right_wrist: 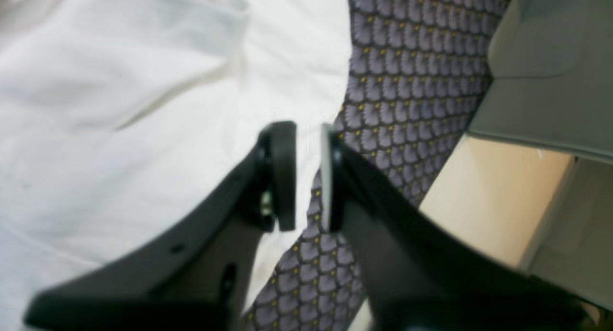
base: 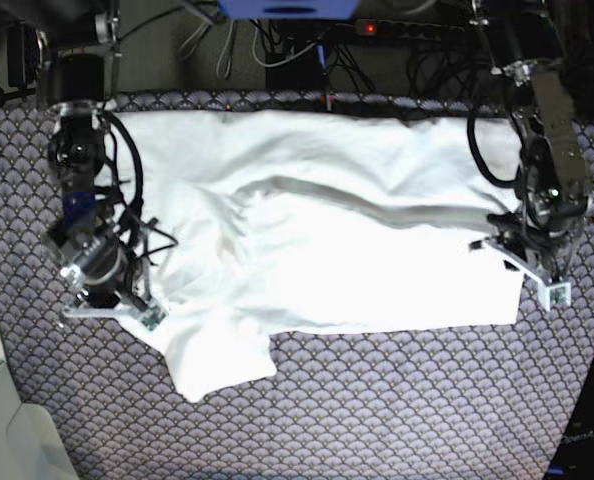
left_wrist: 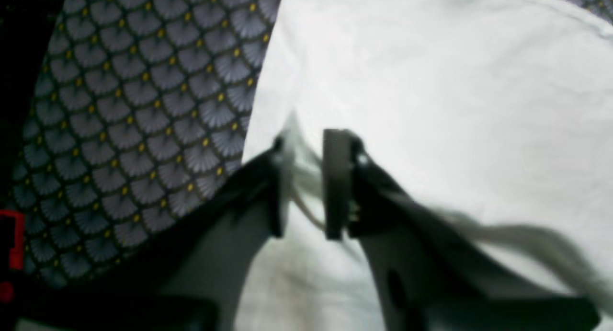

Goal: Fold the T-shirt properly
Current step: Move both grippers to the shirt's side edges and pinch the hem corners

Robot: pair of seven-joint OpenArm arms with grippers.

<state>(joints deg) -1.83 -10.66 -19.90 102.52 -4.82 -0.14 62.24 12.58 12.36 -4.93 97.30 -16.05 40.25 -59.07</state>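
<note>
White T-shirt (base: pixel 317 240) between both slightly parted grippers.

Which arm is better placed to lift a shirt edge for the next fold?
Probably left: its tool straddles the T-shirt edge, with cloth between the jaws. The right tool is mostly over the patterned mat.

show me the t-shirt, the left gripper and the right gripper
T-shirt (base: pixel 327 250): base view, middle of the cloth
left gripper (left_wrist: pixel 306 182): left wrist view, gap between fingertips
right gripper (right_wrist: pixel 309 175): right wrist view, gap between fingertips
</note>
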